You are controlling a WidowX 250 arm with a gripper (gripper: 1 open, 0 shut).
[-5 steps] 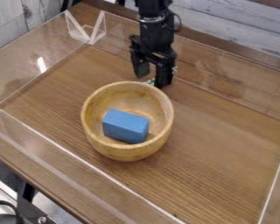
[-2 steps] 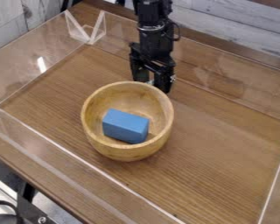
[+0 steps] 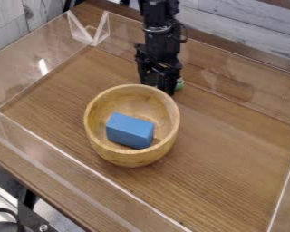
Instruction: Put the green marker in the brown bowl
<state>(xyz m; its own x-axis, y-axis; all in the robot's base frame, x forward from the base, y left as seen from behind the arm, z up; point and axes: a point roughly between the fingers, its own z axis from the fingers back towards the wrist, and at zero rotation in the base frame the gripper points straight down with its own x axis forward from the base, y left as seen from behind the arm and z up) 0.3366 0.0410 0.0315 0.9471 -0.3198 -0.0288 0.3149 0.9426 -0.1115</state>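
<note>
One small patch of green was all I could see of the green marker (image 3: 178,86). It showed low on the wooden table (image 3: 232,159), just at the 3 o'clock side of my fingertips. The rest of it, barrel and lettering, was hidden behind my gripper (image 3: 162,83) or too small to read.

My gripper pointed straight down, its tips at the table surface, right over the marker. The dark fingers stood fairly close together, but I could not tell whether they were clamped on the marker or only flanking it.

The marker lay on the table outside the brown bowl (image 3: 91,127), just beyond the bowl's rim at about 1 o'clock. The bowl was round, light tan and thick-walled, and sat near the middle of the table. A blue rectangular block (image 3: 130,130) lay on the bowl's floor, a little toward 6 to 7 o'clock of its centre.

Clear plastic walls (image 3: 26,59) fenced the table on all sides. A clear folded piece (image 3: 90,32) stood at the far edge, at about 11 o'clock from the bowl and well apart from my gripper.

My own fingers and wrist blocked the view of the marker, so I could not tell which way its long axis ran or where the cap pointed.
</note>
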